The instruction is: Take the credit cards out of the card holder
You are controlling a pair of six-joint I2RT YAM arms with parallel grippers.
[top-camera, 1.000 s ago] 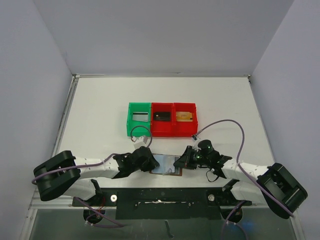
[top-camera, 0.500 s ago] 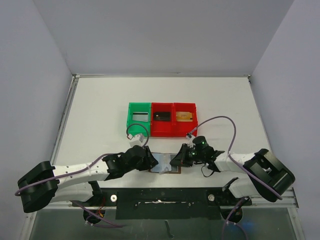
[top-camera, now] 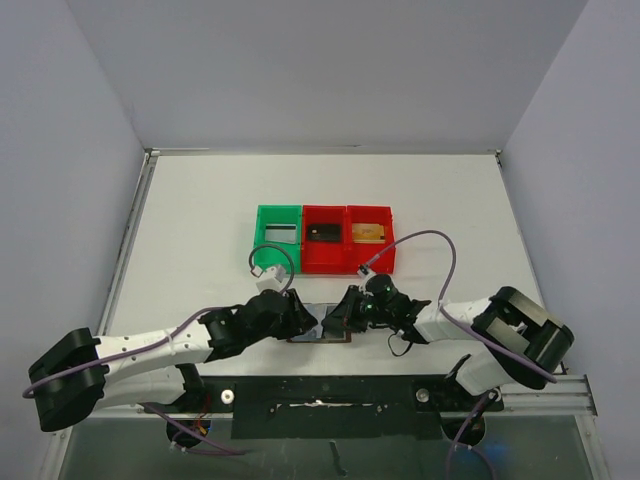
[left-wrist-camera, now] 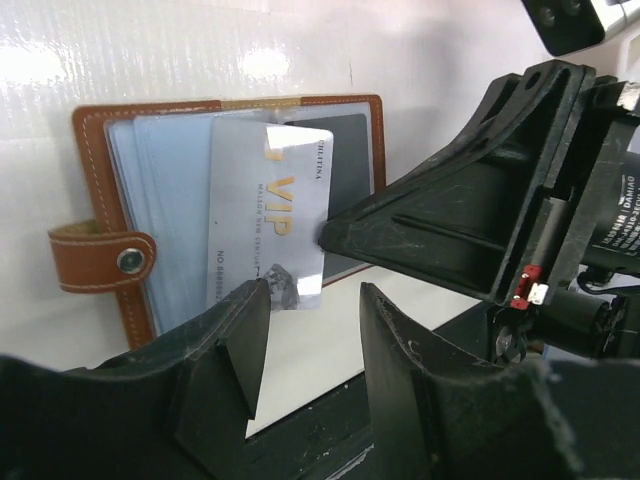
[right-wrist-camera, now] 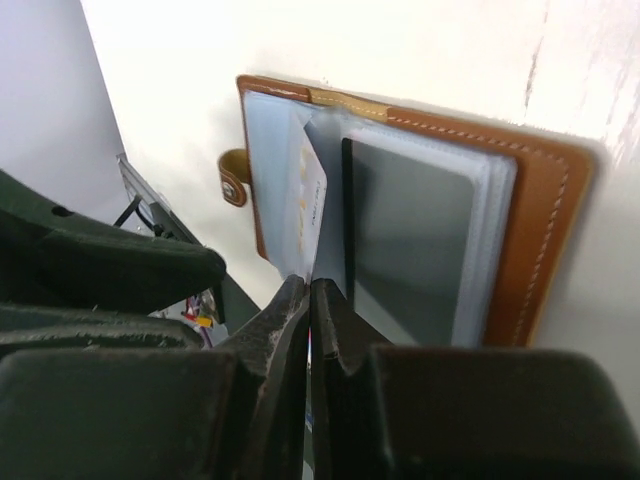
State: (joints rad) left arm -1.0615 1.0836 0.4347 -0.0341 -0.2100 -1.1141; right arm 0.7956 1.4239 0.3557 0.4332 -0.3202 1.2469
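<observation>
The card holder lies open on the table near the front edge; in the left wrist view it shows brown leather with a snap tab and pale blue sleeves. A grey-white credit card marked VIP sticks partway out of a sleeve, tilted up. My right gripper is shut on that card's edge; it also shows in the top view. My left gripper is open and empty, just in front of the holder's near edge, its left finger overlapping the card's corner. A dark panel fills the holder's other half.
A green bin and two red bins, each holding a small item, stand in a row behind the card holder. The black front rail runs just below the arms. Purple cables loop over both arms.
My right gripper has moved left onto the card holder and closed on the grey-white card, which now stands partway out. My left gripper has risen slightly and opened partway.
</observation>
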